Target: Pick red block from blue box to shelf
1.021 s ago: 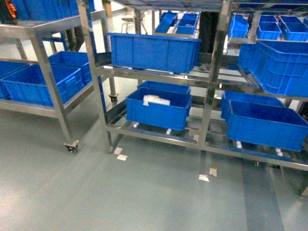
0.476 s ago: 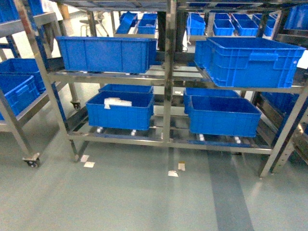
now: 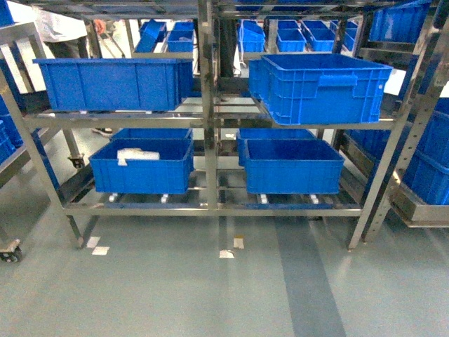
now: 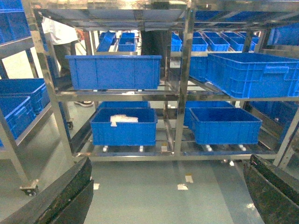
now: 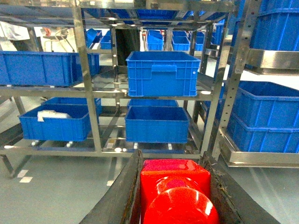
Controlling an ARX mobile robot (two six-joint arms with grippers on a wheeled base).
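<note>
Readable markings: none legible on any crate or upright.
Right gripper (image 5: 175, 196): my fingers clench the red block (image 5: 175, 193), stud toward the camera, held level facing the shelf (image 5: 88, 107).
Left gripper (image 4: 168, 196): my fingers are spread wide with nothing between them, also facing the rack.
Shelf contents: bright blue crates (image 3: 116, 84) on two tiers; white items lie in the lower left crate (image 3: 139, 165).
Head view: neither arm visible.
</note>
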